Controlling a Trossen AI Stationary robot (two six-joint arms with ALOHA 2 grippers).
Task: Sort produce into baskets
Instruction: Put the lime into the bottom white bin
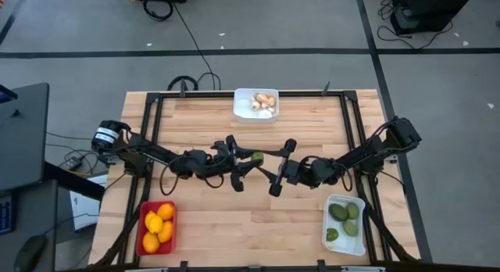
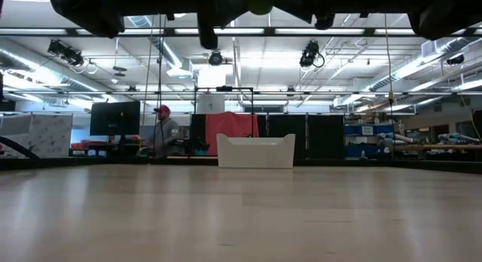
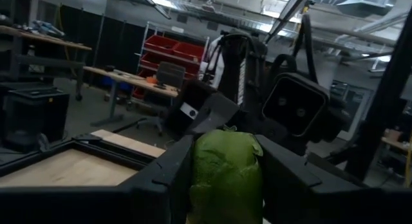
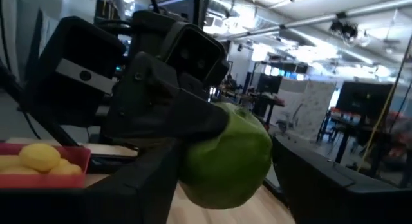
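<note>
Here the left claw (image 1: 248, 159) grips a green fruit (image 1: 257, 157) between the right claw's (image 1: 283, 167) spread fingers.

A pale wood-plank table top (image 1: 250, 225) with a dark metal frame stands on a grey floor (image 1: 250, 34) marked with dark tape lines, black cables (image 1: 191, 45) trailing across it. Beyond it lies an open workshop hall with exposed ceiling beams and long strip lights (image 2: 248, 31). A dark monitor (image 2: 114, 118) stands at the back, where a seated person in a red cap (image 2: 161, 132) works. Stacked red storage bins (image 3: 172, 51) sit on shelving behind a long workbench (image 3: 129, 78).
</note>
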